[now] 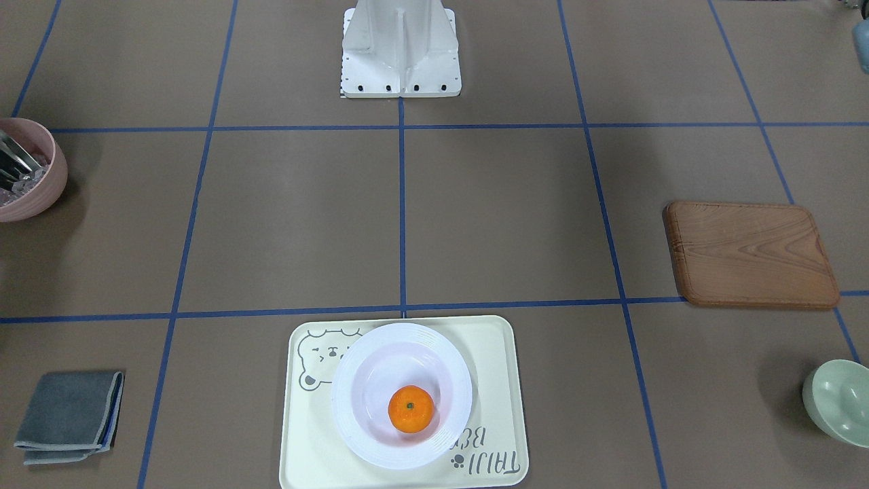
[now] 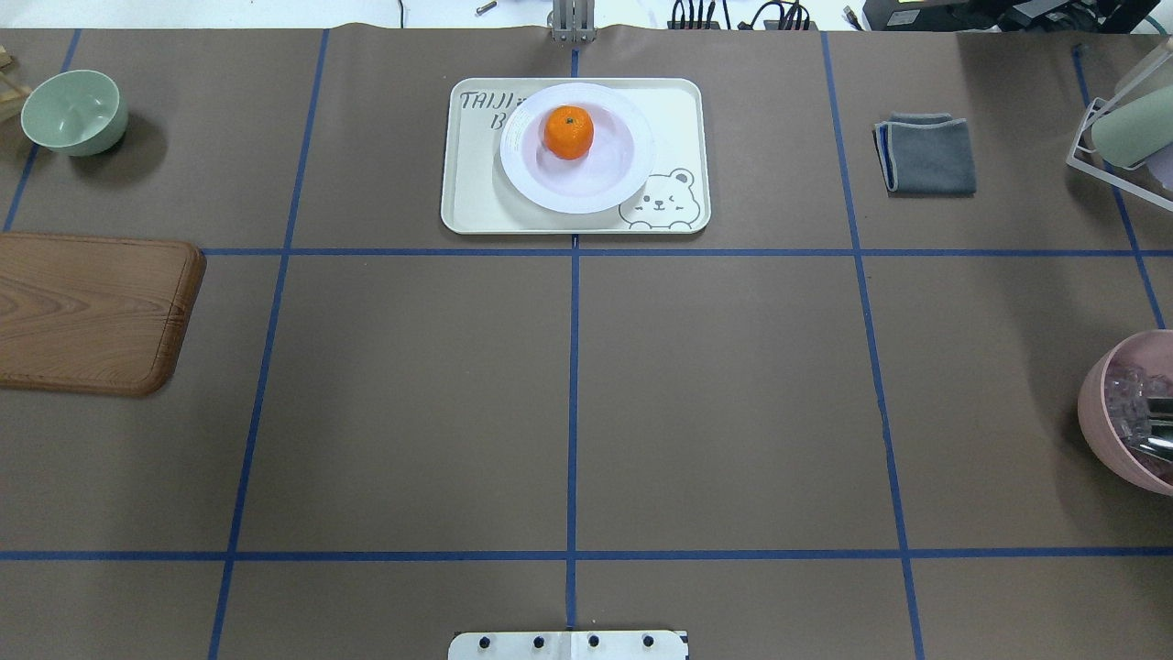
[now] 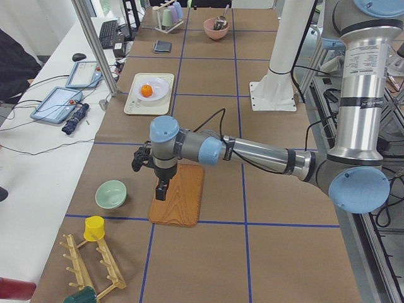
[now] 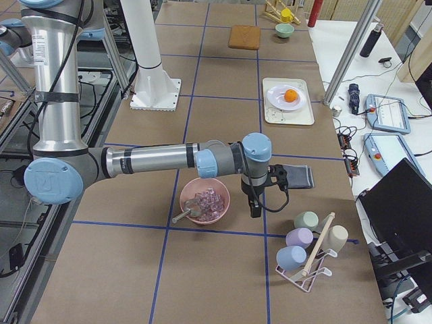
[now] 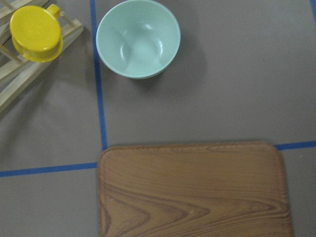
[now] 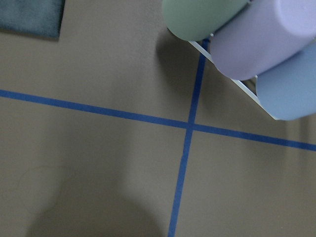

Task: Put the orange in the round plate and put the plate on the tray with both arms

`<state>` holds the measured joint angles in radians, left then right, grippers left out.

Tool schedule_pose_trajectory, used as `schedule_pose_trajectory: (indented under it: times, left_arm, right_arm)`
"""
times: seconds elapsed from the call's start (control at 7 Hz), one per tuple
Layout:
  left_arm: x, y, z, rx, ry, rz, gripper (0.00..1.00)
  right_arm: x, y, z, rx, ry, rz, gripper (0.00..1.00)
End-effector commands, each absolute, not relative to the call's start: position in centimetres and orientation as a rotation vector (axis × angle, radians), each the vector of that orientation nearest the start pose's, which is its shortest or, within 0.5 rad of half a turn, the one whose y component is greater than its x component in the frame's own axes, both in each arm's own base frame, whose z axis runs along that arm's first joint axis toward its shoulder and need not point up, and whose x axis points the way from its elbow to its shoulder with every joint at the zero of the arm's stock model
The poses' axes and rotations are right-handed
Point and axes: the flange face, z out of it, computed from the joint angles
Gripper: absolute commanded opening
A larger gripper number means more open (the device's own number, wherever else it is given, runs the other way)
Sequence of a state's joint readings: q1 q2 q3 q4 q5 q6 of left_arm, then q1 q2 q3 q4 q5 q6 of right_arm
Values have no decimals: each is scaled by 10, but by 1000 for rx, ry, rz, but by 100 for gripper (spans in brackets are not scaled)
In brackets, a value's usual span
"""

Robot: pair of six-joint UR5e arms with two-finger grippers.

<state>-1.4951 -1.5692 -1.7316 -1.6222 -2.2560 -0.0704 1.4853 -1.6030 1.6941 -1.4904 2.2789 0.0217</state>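
Observation:
The orange [image 1: 411, 409] lies inside the white round plate [image 1: 344, 407], and the plate rests on the cream bear tray [image 1: 499, 380] at the table's far middle; the overhead view shows the same orange [image 2: 568, 132], plate [image 2: 641, 158] and tray [image 2: 476, 197]. Both arms are far from the tray. The left gripper [image 3: 162, 189] hangs over the wooden board; it shows only in the left side view, so I cannot tell its state. The right gripper [image 4: 255, 206] hangs beside the pink bowl near the cup rack; it shows only in the right side view, so I cannot tell its state either.
A brown wooden board [image 1: 750, 252] and a pale green bowl [image 1: 838, 401] sit on the robot's left side. A pink bowl [image 1: 27, 170] with ice and a metal scoop, a folded grey cloth [image 1: 68, 415] and a cup rack [image 4: 310, 246] sit on its right. A yellow cup [image 5: 35, 32] stands on a wooden rack.

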Motion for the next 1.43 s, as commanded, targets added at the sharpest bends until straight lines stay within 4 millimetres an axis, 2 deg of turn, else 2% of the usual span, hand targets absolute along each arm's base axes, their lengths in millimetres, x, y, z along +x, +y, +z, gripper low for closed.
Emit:
schedule_pose_trajectory:
  times: [0.0, 0.14, 0.29, 1.29]
  left_arm:
    - [-72, -487, 631, 74, 757, -13, 99]
    - [-73, -483, 652, 32, 800, -37, 99]
    - [-74, -479, 667, 4, 805, -52, 99]
    - [-74, -476, 672, -5, 799, -57, 99]
  right_arm:
    - [58, -460, 638, 87, -725, -51, 100]
    - [64, -450, 647, 51, -756, -14, 100]
    - [71, -446, 648, 21, -788, 23, 100]
    - [74, -449, 643, 25, -790, 31, 100]
